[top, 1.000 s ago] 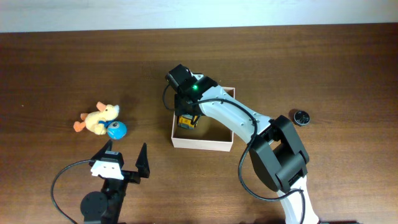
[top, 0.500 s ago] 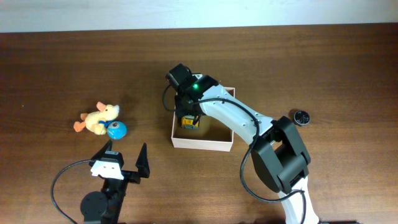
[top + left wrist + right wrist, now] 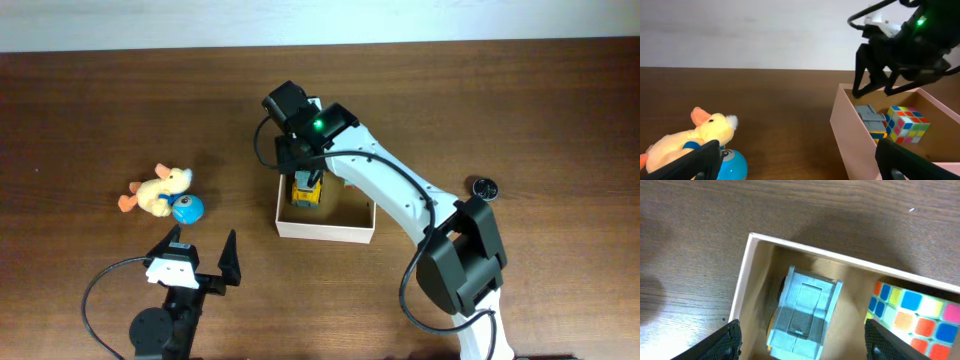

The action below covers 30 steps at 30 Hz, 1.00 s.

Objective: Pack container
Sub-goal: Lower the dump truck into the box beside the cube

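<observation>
The container (image 3: 325,232) is a shallow white-walled box with a tan inside, near the table's middle. A grey and yellow toy truck (image 3: 305,190) lies in its left part. In the right wrist view the truck (image 3: 802,310) rests beside a colourful puzzle cube (image 3: 920,315), which the arm hides from overhead. My right gripper (image 3: 303,165) hangs open above the truck, its fingers (image 3: 727,340) wide apart and clear of it. My left gripper (image 3: 200,265) stands open near the front edge with nothing between its fingers. It faces a yellow plush duck (image 3: 695,137), a blue ball (image 3: 732,165) and the container's wall (image 3: 852,140).
The duck (image 3: 158,190) and the ball (image 3: 187,208) lie together on the left of the wooden table. A small round black object (image 3: 485,188) sits to the right of the container. The right arm (image 3: 400,195) reaches across over the container.
My right gripper has lifted and drawn back toward the far side, leaving the toy truck lying in the container. The left arm has not moved.
</observation>
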Tool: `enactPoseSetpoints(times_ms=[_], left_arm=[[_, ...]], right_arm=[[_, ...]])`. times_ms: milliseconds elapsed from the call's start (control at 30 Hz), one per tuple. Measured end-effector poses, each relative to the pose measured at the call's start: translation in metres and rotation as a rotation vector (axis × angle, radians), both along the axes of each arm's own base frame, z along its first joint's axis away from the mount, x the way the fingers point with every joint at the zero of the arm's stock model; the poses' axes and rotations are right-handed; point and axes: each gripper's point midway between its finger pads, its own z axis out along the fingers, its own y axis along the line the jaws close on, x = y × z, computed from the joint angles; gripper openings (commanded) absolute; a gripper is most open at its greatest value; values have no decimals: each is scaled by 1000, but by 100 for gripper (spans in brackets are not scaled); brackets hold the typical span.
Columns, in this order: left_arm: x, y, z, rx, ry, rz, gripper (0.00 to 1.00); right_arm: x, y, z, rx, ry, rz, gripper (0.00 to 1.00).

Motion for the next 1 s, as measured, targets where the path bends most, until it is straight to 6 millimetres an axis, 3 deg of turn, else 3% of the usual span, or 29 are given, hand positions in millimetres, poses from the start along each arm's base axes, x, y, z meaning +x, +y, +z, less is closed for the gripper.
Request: enactPoseSetpoints(times_ms=[167, 400, 833, 1000], left_arm=[[0, 0, 0, 0, 0, 0, 99], [0, 0, 0, 0, 0, 0, 99], [0, 0, 0, 0, 0, 0, 99], [0, 0, 0, 0, 0, 0, 99]], right_arm=[[-5, -7, 20, -25, 5, 0, 61], [-14, -29, 32, -109, 7, -19, 61], [-20, -48, -21, -181, 44, -50, 61], [-19, -63, -33, -198, 63, -75, 60]])
